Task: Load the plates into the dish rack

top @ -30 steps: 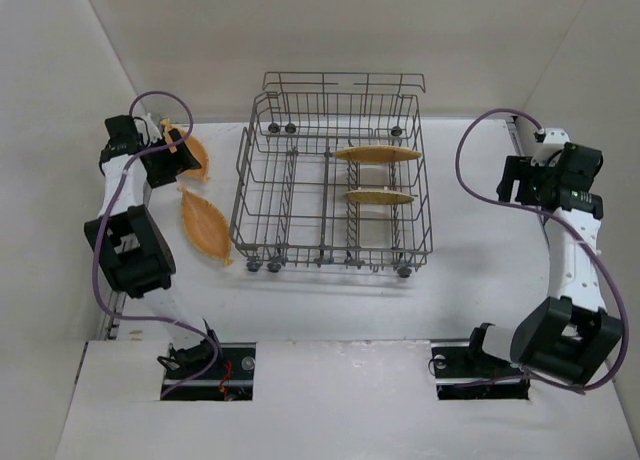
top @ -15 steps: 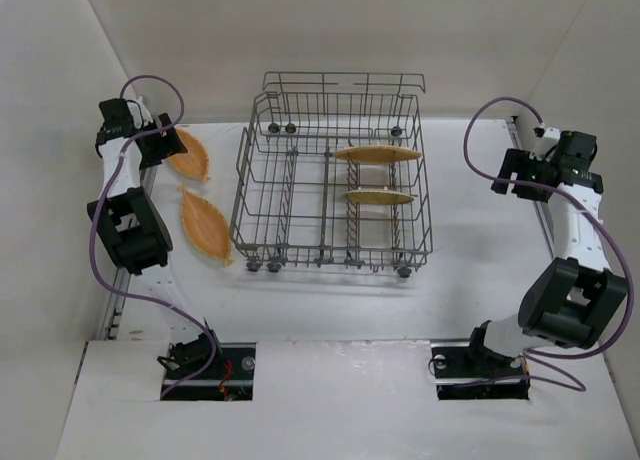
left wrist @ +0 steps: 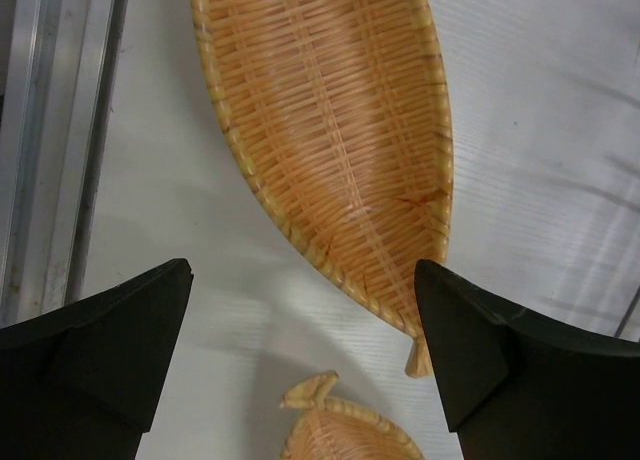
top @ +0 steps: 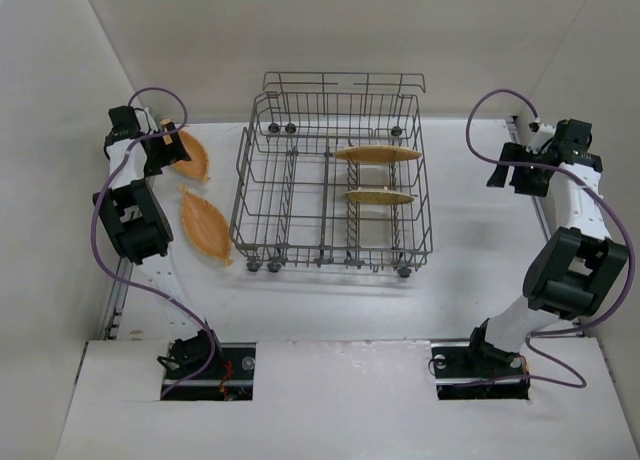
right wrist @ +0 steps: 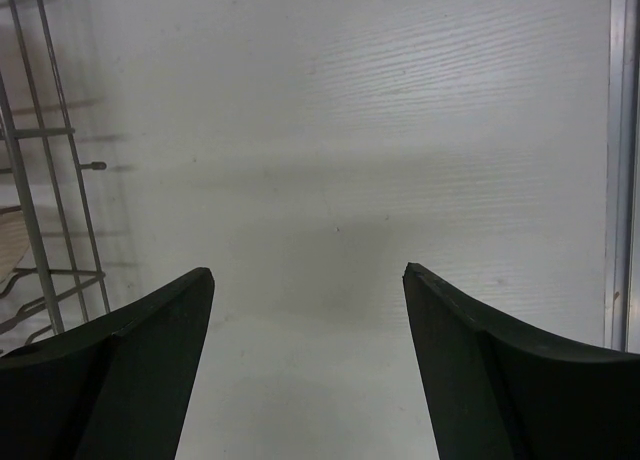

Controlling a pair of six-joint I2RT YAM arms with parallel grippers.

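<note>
1. Clearly, the left gripper [left wrist: 305, 330] stands spread wide, its two dark fingers [left wrist: 100, 365] well apart and pinching nothing.
2. Below the gap we see a woven leaf-shaped plate [left wrist: 330, 130] lying flat on the table [top: 480, 250]. Its rim runs close by the finger on the right of the wrist view, and we cannot tell whether they touch.
3. From above, we find that plate near the table's far left corner, with the left gripper over its left side.
4. Just nearer along the left edge lies a second leaf-shaped plate [top: 205, 227], also flat, its pointed tip close to the first plate's tip but apart from it.
5. The dish rack [top: 335, 175] stands mid-table toward the far edge, just right of both loose plates.
6. Two more stand on edge among the tines in its right half: a rear racked plate [top: 377, 153] and a middle racked plate [top: 380, 197].
7. The right gripper [right wrist: 310, 350] is spread too, holding nothing, over bare table near the far right corner. It is well apart from the rack, whose wires show only at the left edge of its wrist view.
</note>
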